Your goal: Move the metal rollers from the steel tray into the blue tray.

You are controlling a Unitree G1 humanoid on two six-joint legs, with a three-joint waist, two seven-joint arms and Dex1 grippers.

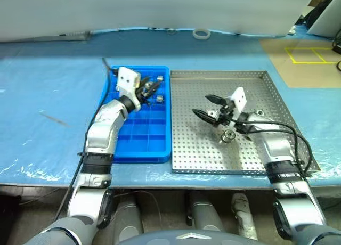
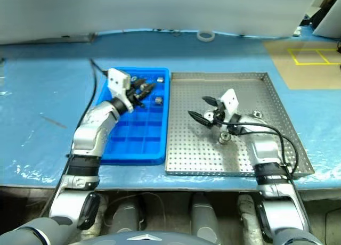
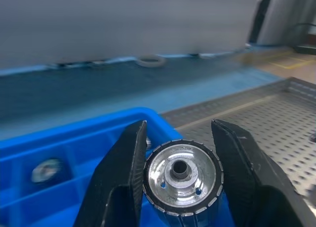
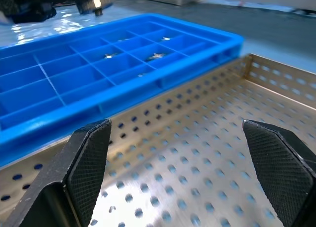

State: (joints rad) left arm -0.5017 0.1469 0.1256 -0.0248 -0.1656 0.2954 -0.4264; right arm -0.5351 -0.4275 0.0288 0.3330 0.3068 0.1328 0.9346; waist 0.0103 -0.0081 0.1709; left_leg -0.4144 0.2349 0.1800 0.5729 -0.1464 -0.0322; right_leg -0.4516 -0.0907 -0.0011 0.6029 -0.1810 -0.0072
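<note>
Blue-covered desk (image 1: 48, 96) carries two trays side by side, touching. Steel tray (image 1: 186, 149), perforated floor, sits on the robot's right; blue tray (image 1: 154, 144) with square compartments sits on its left. Right pincer (image 1: 205, 106) hovers over the middle of the steel tray, jaws spread wide, nothing between them, pointing toward the blue tray. One roller (image 1: 228, 136) lies on the steel tray floor just beside the right wrist; another (image 1: 259, 112) lies behind the arm toward the tray's right rim. Left pincer (image 1: 150, 88) is over the far end of the blue tray, jaws clamped on a metal roller (image 3: 181, 176), hole facing the wrist camera. A few rollers (image 1: 159, 98) already lie in the blue tray's far compartments. A tape ring (image 1: 201, 34) lies at the desk's far edge.
</note>
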